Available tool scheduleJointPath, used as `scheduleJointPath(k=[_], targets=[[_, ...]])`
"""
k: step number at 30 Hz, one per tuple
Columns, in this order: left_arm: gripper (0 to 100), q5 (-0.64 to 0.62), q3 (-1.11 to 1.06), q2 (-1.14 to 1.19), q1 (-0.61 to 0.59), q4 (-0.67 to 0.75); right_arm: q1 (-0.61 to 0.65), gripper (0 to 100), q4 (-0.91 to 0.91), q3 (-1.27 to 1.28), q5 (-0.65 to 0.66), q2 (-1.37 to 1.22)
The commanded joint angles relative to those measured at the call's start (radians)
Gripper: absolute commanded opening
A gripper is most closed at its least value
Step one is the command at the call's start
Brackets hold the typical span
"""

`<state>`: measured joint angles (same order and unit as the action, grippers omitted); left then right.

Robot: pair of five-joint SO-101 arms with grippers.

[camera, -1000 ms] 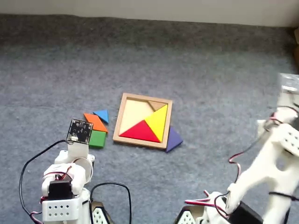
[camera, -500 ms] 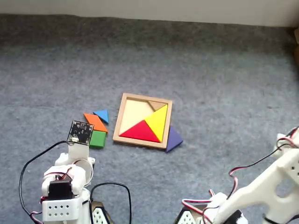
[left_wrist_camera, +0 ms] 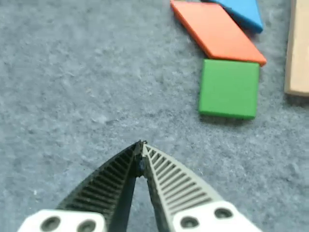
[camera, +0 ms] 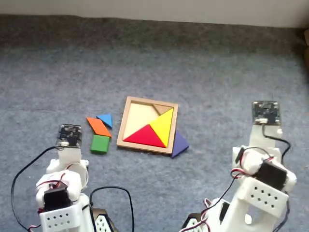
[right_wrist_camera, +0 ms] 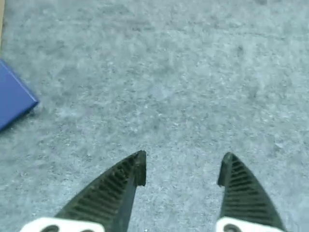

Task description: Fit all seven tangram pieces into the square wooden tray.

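The square wooden tray (camera: 124, 122) lies near the middle of the surface, turned slightly askew. Inside it a yellow triangle (camera: 164, 124) and a red triangle (camera: 144, 136) fill the half toward the right and near sides; the rest is bare pale wood. A brownish wedge (camera: 161, 108) sits in the tray's far right corner, and it is hard to tell whether this is a piece or shadow.

A dark blue triangle (camera: 180, 143) touches the tray's near right corner, and the rim cuts off part of it. To the left of the tray lie a blue triangle (camera: 105, 119), an orange parallelogram (camera: 98, 126) and a green square (camera: 100, 144), close together.

The left gripper (left_wrist_camera: 141, 151) hangs over bare cloth short of the green square, its tips pressed together on nothing. The right gripper (right_wrist_camera: 182, 169) stands spread wide over bare cloth right of the dark blue triangle.

The surface is grey carpet-like cloth (camera: 217, 63), with a pale strip (camera: 154, 9) along its far edge.
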<state>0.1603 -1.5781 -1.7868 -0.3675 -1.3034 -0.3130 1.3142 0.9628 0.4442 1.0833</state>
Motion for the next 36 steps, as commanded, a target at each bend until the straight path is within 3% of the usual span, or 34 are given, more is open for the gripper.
scheduleJointPath(k=[1,3,5,12,21,29,32,36], targets=[[1,0.12,0.108,-0.022,-0.03,0.043,0.059,13.6,-0.094,0.076,-0.014,0.022],[1,0.281,0.145,-0.022,-0.03,0.043,0.064,13.4,-0.125,0.111,-0.014,0.013],[1,0.351,0.171,-0.018,-0.027,0.041,0.064,13.4,-0.153,0.137,-0.015,-0.001],[1,0.351,0.283,-0.01,-0.028,0.035,0.061,13.4,-0.295,0.255,-0.069,-0.068],[19,0.351,0.518,0.282,-0.025,-0.118,0.061,13.4,-0.421,0.387,-0.064,-0.108],[29,0.35,0.553,0.501,-0.022,-0.115,0.059,13.4,-0.524,0.506,-0.064,-0.107],[30,0.339,0.553,0.575,0.019,-0.115,0.051,13.4,-0.529,0.51,-0.064,-0.107],[30,0.233,0.558,0.693,0.107,-0.06,0.03,13.4,-0.53,0.512,-0.064,-0.107]])
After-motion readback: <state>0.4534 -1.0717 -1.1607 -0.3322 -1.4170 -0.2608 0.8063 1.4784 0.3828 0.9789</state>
